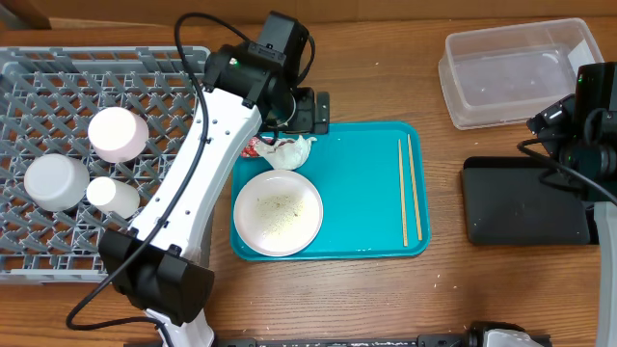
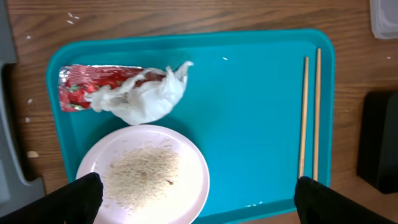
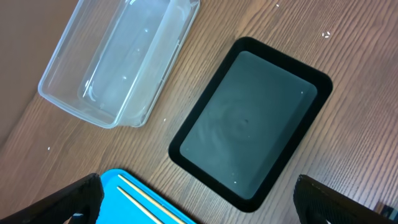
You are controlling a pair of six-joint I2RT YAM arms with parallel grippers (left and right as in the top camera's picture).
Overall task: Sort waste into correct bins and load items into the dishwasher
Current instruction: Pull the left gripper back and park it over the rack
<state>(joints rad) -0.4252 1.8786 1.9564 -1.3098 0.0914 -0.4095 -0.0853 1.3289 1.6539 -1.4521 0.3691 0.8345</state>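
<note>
Your left tool (image 2: 198,193) stands wide apart and empty above the teal tray (image 2: 249,112). The red wrapper (image 2: 78,87) lies just ahead, the tissue (image 2: 146,99) overlapping one end, its long axis parallel to your finger line. This tool is the nearer.

Your wooden table (image 1: 386,299) carries a grey dish rack (image 1: 164,106) at left, a teal tray (image 1: 362,183) mid-table, and a clear tub (image 1: 521,72) and black tray (image 1: 525,207) at right.
</note>
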